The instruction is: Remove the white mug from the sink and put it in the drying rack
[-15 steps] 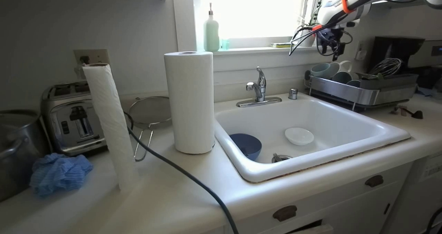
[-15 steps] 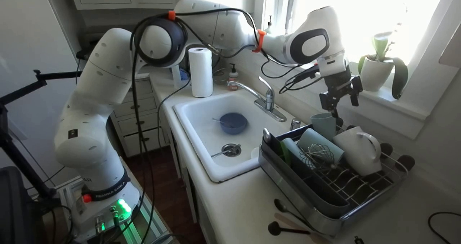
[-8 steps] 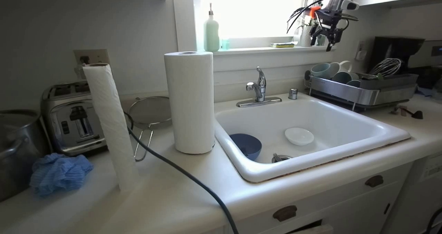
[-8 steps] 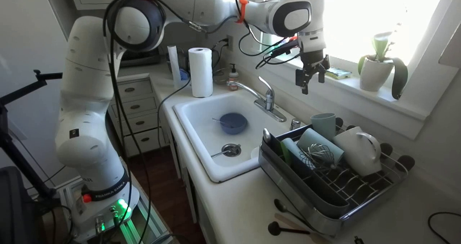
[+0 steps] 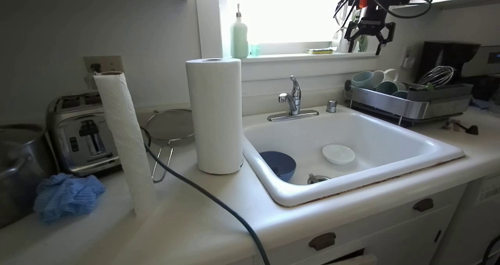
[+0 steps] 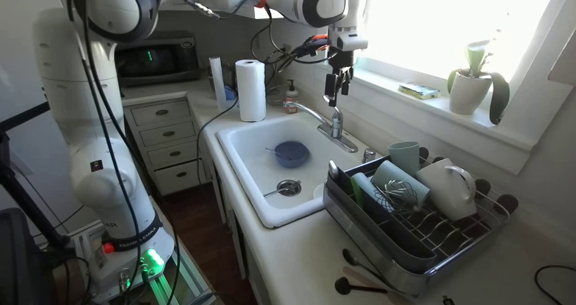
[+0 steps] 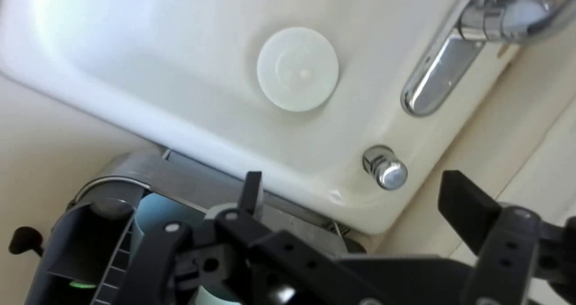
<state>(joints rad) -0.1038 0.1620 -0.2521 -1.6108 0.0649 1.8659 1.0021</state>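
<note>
- One black two-fingered gripper (image 5: 364, 51) hangs well above the white counter (image 5: 187, 222), its two fingers spread wide apart.
- One large white rectangular sink (image 5: 371, 179), one chrome faucet (image 5: 295, 97) at its far edge in an exterior view.
- In the sink: one dark blue round bowl (image 5: 285, 166) at left, one shallow white round dish (image 5: 338, 154) to its right, one metal utensil (image 6: 275, 191) across the single drain (image 6: 292, 190).
- One low grey metal drying rack (image 5: 384, 101), right of the sink.
- In the rack: one plain white ceramic mug (image 6: 445, 190) with a handle, tilted; near it, three pale blue cups (image 6: 404, 159), one upright and two tipped over, plus one wire whisk (image 5: 437, 76).
- Two dark round-headed utensils (image 6: 343, 286) on the counter, near the rack.
- Left of the sink: one thick white paper towel roll (image 5: 215, 116), one slim white roll (image 5: 125, 140), one chrome toaster (image 5: 86, 140).
</note>
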